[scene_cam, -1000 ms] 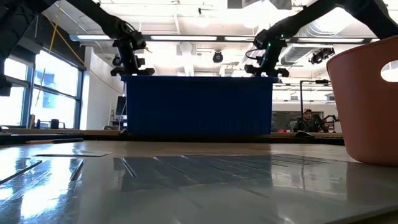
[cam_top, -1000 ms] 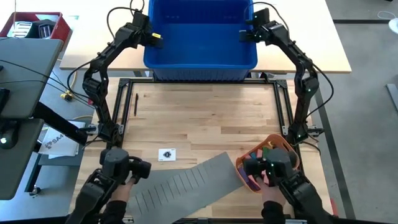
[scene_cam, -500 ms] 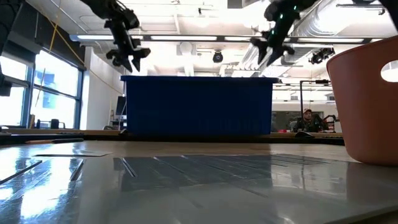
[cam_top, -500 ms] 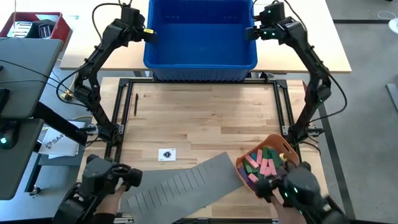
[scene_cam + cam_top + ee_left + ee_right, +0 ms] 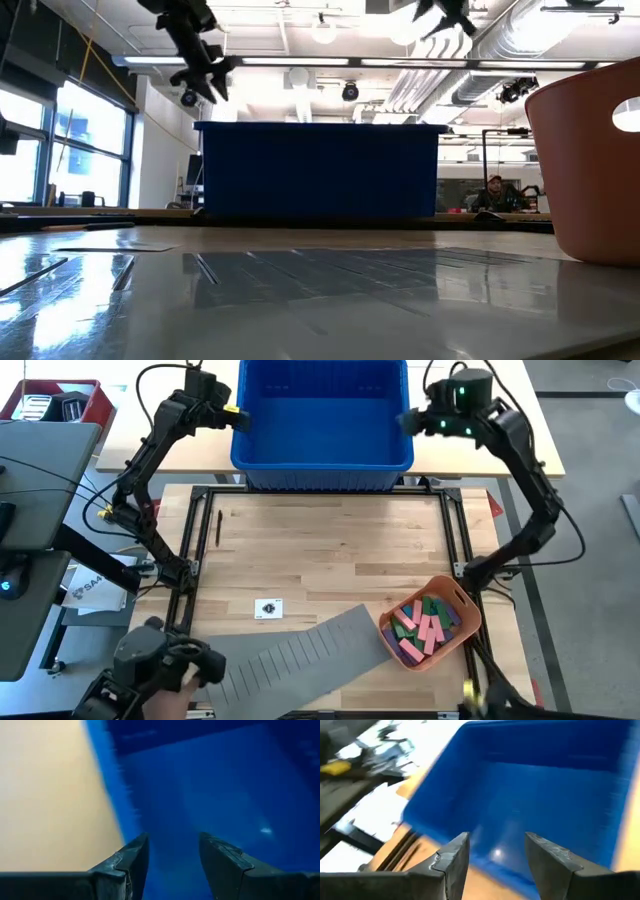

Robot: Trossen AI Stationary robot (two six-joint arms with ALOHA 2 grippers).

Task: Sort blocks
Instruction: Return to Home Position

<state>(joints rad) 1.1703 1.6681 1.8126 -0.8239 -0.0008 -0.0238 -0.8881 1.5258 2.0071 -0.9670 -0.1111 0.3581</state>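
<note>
- Wooden desk [image 5: 330, 550] planks run up to the blue bin [image 5: 322, 415], which stands just past the desk's far edge on a paler table [image 5: 500, 420].
- My left gripper [image 5: 240, 420] hovers at the blue bin's left rim, above its top edge. Its fingers are spread with nothing between them.
- My right gripper [image 5: 405, 422] hangs at the blue bin's right rim, higher than the wall, about half open and empty too.
- The blocks [image 5: 425, 628], pink, green and purple, lie heaped in the orange bin [image 5: 462, 598], well apart from the blue bin, across the desk from its right end.
- A grey slotted sheet [image 5: 290, 655] lies flat, touching the orange bin, also well apart from the blue bin.
- A person [image 5: 490, 193] sits in the room far behind the blue bin's right end.
</note>
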